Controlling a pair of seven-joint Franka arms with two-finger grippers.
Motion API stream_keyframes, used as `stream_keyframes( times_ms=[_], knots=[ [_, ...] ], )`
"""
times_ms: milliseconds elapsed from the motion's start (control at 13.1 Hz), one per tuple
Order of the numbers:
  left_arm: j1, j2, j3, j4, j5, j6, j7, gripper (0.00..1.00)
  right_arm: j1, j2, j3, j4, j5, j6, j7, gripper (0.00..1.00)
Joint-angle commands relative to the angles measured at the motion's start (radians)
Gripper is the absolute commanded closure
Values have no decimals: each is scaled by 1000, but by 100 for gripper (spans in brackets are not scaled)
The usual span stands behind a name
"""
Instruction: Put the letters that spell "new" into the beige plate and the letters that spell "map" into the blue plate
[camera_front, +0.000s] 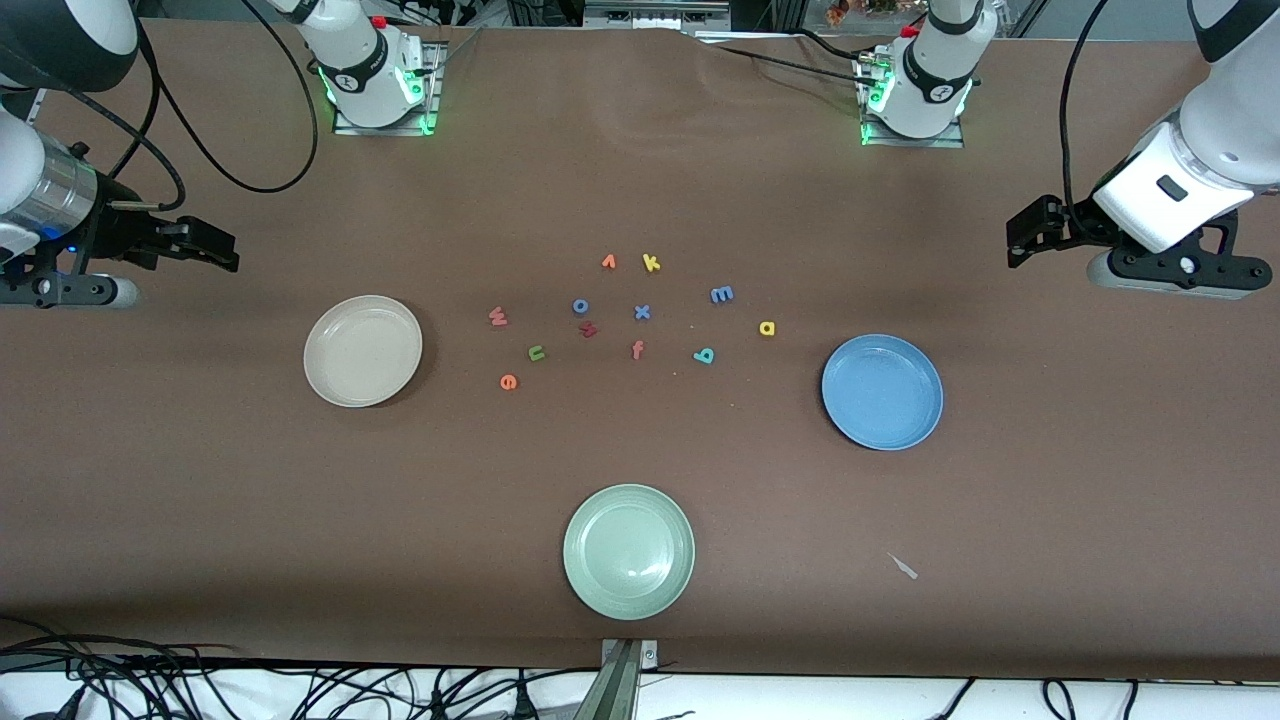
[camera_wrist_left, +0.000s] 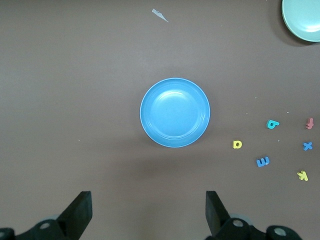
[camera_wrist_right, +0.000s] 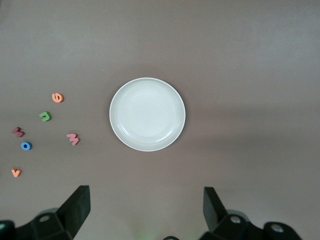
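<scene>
1. Both arms wait at their own ends of the table, up in the air. The left gripper (camera_front: 1020, 243) hangs over bare table toward the left arm's end, fingers spread wide and holding nothing; the right gripper (camera_front: 225, 250) does the same at the right arm's end.
2. The beige plate (camera_front: 318, 375) and blue plate (camera_front: 850, 420) both sit empty, well apart, with the letters scattered between them. No letter is sorted yet, I'd say.
3. For "new": the w (camera_front: 498, 317), n (camera_front: 536, 352) and e (camera_front: 509, 381) lie on the beige plate's side of the scatter.
4. For "map": the m (camera_front: 722, 294), a (camera_front: 767, 328) and p (camera_front: 704, 355) lie on the blue plate's side.
5. Risk 1: a wrong pick. The dark red letter (camera_front: 588, 329) lies near the n, the f (camera_front: 637, 349) between the 2 groups, and the k (camera_front: 651, 262) is yellow like the a.
6. Risk 2: the letters are tiny and flat, so fingers may close on nothing or flick one away.
7. Risk 3: the green plate (camera_front: 590, 585), nearest the front camera, could be mistaken for a target.
</scene>
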Motion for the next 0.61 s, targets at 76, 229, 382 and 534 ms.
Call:
stream_keyframes(
  times_ms=[76, 229, 382, 534],
  knots=[
    [2, 32, -1, 34, -13, -10, 21, 0, -4, -10, 8, 7, -5, -15, -7, 0],
    [4, 32, -1, 33, -15, -10, 15, 0, -4, -8, 8, 7, -2, -15, -7, 0],
    [4, 34, -1, 33, -15, -10, 21, 0, -4, -10, 7, 7, -2, -15, -7, 0],
    [4, 34, -1, 33, -13, -10, 21, 0, -4, -10, 8, 7, -2, -21, -7, 0]
  ],
)
